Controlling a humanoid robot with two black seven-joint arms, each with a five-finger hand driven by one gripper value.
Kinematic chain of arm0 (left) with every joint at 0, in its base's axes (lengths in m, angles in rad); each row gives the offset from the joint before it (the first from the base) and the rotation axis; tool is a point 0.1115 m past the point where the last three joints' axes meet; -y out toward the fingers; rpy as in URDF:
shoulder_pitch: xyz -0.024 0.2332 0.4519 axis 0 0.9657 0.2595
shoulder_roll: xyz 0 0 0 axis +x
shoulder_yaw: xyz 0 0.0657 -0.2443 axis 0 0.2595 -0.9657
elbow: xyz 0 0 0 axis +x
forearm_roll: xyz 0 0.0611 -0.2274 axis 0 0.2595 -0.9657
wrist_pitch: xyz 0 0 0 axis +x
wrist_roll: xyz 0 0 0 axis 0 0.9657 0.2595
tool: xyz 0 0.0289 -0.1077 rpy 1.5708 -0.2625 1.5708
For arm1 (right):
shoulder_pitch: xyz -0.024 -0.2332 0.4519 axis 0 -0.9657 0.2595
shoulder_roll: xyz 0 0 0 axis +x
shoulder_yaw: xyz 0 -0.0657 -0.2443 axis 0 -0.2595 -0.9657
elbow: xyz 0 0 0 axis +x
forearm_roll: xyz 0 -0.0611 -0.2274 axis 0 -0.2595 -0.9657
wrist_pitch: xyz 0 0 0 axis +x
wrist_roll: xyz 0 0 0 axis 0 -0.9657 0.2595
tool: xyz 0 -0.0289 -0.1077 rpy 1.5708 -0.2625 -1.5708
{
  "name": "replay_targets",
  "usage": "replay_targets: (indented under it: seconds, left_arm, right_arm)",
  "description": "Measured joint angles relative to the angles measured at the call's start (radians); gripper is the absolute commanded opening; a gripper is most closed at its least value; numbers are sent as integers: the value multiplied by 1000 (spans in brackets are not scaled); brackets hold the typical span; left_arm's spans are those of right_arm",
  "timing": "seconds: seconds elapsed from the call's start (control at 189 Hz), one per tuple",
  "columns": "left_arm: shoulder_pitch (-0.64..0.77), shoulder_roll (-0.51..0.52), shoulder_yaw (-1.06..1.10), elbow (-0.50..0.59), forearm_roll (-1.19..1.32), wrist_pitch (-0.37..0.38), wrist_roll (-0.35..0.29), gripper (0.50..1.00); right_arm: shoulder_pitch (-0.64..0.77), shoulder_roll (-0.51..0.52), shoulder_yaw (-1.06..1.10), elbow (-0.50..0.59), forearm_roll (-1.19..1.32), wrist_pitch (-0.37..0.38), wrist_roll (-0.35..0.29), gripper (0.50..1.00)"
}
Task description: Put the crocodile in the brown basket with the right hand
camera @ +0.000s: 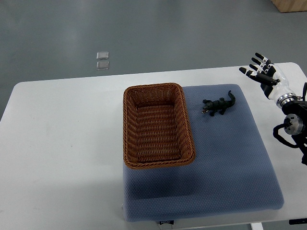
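Observation:
A small dark green toy crocodile (219,105) lies on the blue-grey mat (230,163), just right of the brown wicker basket (130,134). The basket holds nothing. My right hand (261,73) hovers over the table's far right corner, well to the right of the crocodile and a little beyond it. Its fingers are spread and hold nothing. Its arm enters from the right edge. The left arm does not show.
The mat covers the right half of a white table (62,143). Two small clear squares (102,60) lie on the grey floor beyond the table. A wooden corner (290,5) shows at the top right.

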Motion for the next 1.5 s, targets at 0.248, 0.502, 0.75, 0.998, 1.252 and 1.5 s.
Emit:
replay_targets:
  seconds: [0.248, 0.502, 0.75, 0.998, 1.252, 1.5]
  left_arm:
    - [0, 0, 0, 0, 0, 0, 0, 1000]
    - [0, 0, 0, 0, 1, 0, 0, 1000]
    - [0, 0, 0, 0, 1, 0, 0, 1000]
    - [0, 0, 0, 0, 1, 0, 0, 1000]
    - [0, 0, 0, 0, 1, 0, 0, 1000]
    - [0, 0, 0, 0, 0, 0, 0, 1000]
  right_arm:
    - [7, -1, 0, 2, 0, 2, 0, 930]
    - [7, -3, 0, 2, 0, 3, 0, 930]
    - [7, -3, 0, 3, 0, 5, 1, 930]
    - [7, -7, 0, 3, 0, 12, 4, 930]
    - [6, -11, -5, 3, -2, 34, 4, 930]
    - [7, -31, -4, 5, -3, 82, 2, 930]
